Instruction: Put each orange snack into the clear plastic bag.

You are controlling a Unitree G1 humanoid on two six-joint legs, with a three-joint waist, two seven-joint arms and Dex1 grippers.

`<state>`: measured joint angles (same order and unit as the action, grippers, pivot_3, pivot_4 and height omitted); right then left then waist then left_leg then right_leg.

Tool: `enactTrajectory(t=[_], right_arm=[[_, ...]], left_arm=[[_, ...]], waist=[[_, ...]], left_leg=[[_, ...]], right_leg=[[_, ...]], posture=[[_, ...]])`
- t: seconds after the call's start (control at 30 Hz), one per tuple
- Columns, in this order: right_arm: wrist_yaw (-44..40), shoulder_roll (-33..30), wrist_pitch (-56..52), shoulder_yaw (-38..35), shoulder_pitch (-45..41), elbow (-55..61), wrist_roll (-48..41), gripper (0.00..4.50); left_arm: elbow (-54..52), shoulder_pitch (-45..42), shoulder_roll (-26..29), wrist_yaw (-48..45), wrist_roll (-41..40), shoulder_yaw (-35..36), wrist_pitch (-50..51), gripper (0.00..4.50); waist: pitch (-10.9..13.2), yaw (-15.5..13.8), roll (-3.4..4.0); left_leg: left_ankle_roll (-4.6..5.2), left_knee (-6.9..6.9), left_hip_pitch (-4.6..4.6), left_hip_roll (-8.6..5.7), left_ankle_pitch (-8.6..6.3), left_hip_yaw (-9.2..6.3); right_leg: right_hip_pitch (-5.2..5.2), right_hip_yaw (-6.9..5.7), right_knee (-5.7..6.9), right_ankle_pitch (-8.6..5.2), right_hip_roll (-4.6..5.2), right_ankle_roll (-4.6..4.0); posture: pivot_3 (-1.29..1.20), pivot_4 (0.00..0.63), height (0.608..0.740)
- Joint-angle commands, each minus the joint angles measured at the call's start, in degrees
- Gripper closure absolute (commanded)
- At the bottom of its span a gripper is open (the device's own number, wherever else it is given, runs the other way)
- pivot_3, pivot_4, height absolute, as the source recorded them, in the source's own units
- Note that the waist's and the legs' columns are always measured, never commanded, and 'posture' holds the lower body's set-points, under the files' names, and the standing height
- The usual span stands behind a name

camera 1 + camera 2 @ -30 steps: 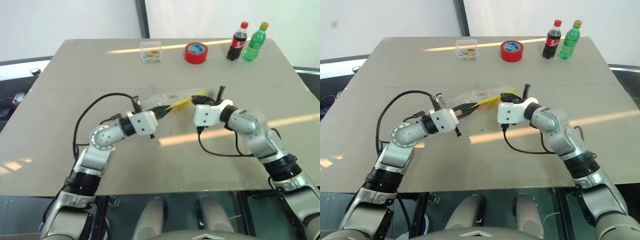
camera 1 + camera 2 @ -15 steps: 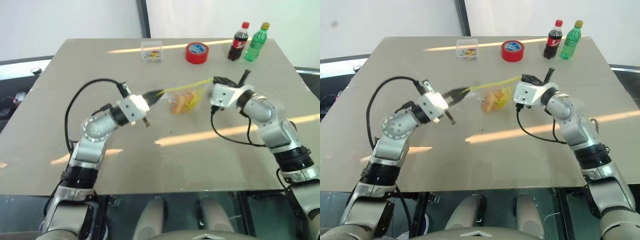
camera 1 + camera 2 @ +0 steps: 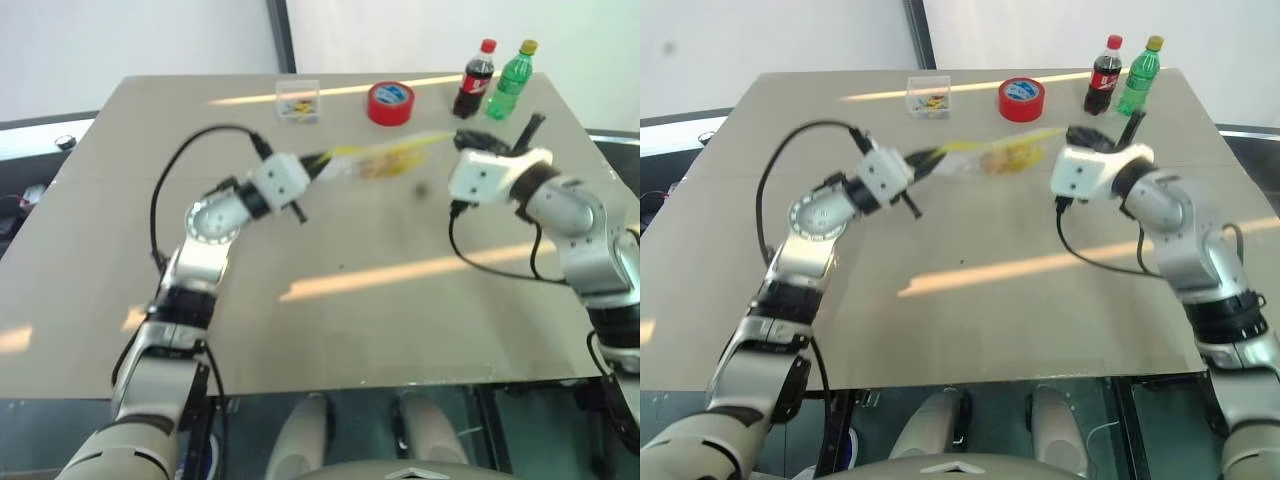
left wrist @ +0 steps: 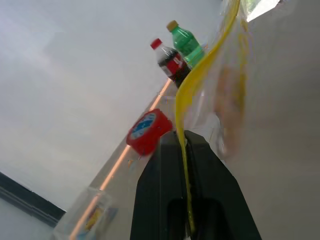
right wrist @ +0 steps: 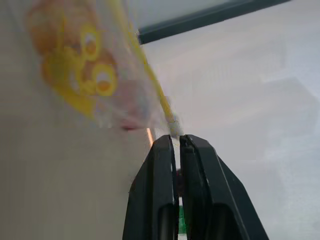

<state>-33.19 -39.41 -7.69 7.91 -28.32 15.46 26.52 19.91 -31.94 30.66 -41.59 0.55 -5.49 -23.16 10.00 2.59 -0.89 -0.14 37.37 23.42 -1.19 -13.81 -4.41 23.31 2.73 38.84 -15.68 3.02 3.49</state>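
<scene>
Beige tabletop [image 3: 380, 300] fills most of the scene, with a pale wall behind it. Left gripper [image 4: 185, 136] has its two black fingers [image 4: 160, 170] pinched tight on the yellow seal strip [image 4: 200, 75] of the clear plastic bag [image 3: 380, 160]. Right gripper [image 5: 176, 139] is closed just as narrowly on the strip's other end. The bag hangs stretched between the two, lifted off the table, near the far side. Orange snacks [image 5: 47, 22] show as a blurred orange mass inside the bag, next to its yellow printed patch [image 5: 92, 75]. Along the far edge stand a small clear box [image 3: 298, 102] with a few small bits inside, a red tape roll [image 3: 391, 103], a cola bottle [image 3: 477, 80] and a green bottle [image 3: 510, 82].
</scene>
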Motion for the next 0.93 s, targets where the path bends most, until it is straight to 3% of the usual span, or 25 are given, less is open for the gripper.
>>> enactTrajectory(t=[0.03,0.1,0.17,0.2,0.27,0.37,0.47,0.67,0.83,0.93], right_arm=[[-3.3,2.6,-6.6,-0.9,6.6,10.8,-3.4,4.25],[-5.0,3.3,-8.5,0.2,12.5,14.7,-4.1,4.25],[-6.1,3.7,-9.4,0.8,18.2,17.2,-5.4,3.65],[-6.5,4.1,-10.1,0.5,19.7,17.9,-6.4,3.41],[-6.5,4.9,-11.8,-0.9,20.8,18.6,-8.1,2.51],[-6.6,6.2,-14.6,-4.4,20.9,19.2,-12.4,1.14],[-7.4,6.6,-16.1,-8.2,21.5,19.6,-17.3,0.24],[-11.0,7.0,-20.8,-18.2,27.2,23.4,-30.8,0.09],[-13.6,5.2,-25.9,-27.0,32.5,27.4,-41.2,0.09],[-14.0,3.1,-27.3,-28.9,34.1,28.3,-43.7,0.09]], left_arm=[[-5.6,6.0,1.9,-4.0,-2.3,-0.7,-0.8,4.50],[-8.9,9.2,2.3,-5.4,-4.1,-0.4,1.1,4.50],[-12.2,11.8,3.4,-7.8,-5.7,-0.5,2.0,4.50],[-13.6,12.7,3.7,-8.7,-6.8,-0.5,3.1,4.19],[-16.6,14.1,4.6,-10.4,-9.8,0.0,6.5,3.61],[-20.3,15.8,6.2,-11.6,-13.1,1.4,10.7,2.37],[-25.0,18.6,9.2,-13.2,-17.8,3.7,19.3,1.93],[-32.4,26.7,15.5,-14.8,-31.7,13.8,39.0,1.93],[-36.0,31.0,18.3,-14.4,-36.9,21.4,45.6,1.93],[-37.3,33.3,18.9,-14.8,-37.8,24.0,47.5,1.93]], waist=[[0.0,-0.1,0.01],[0.0,-0.6,0.00],[0.0,-1.2,-0.01],[0.0,-1.5,0.00],[0.0,-1.6,0.00],[0.0,-1.6,0.01],[0.0,-1.5,0.00],[0.0,-1.6,0.01],[0.0,-1.8,0.02],[0.0,-1.8,0.01]], left_leg=[[0.00,0.05,0.15,0.02,0.00,-0.01],[0.01,0.20,0.38,0.02,0.00,-0.10],[0.23,0.30,0.38,0.00,-0.13,-0.29],[0.23,0.38,0.36,-0.01,-0.13,-0.30],[0.24,0.50,0.29,-0.03,-0.14,-0.33],[0.24,0.56,0.12,-0.02,-0.14,-0.39],[0.24,0.58,0.08,0.03,-0.14,-0.47],[0.24,0.57,0.14,0.08,-0.15,-0.49],[0.26,0.57,0.08,0.08,-0.16,-0.55],[0.26,0.40,-0.48,0.10,-0.17,-0.47]], right_leg=[[0.16,-0.01,0.06,0.00,-0.01,0.00],[0.33,-0.10,0.20,0.01,0.00,-0.01],[0.19,-0.26,0.18,0.01,0.06,-0.01],[0.15,-0.26,0.20,0.02,0.06,0.00],[0.03,-0.29,0.22,0.03,0.06,0.00],[-0.19,-0.36,0.20,0.02,0.04,0.01],[-0.26,-0.43,0.19,0.02,-0.06,0.00],[-0.27,-0.46,0.09,0.01,-0.03,0.00],[-0.38,-0.56,0.08,0.01,0.01,0.00],[-0.91,-0.49,0.00,-0.01,0.04,-0.01]], posture=[[0.00,0.150,0.740],[0.00,0.150,0.740],[0.00,0.150,0.740],[0.00,0.150,0.740],[0.00,0.150,0.740],[0.00,0.150,0.740],[0.00,0.150,0.740],[0.00,0.150,0.740],[0.00,0.150,0.740],[0.00,0.150,0.740]])
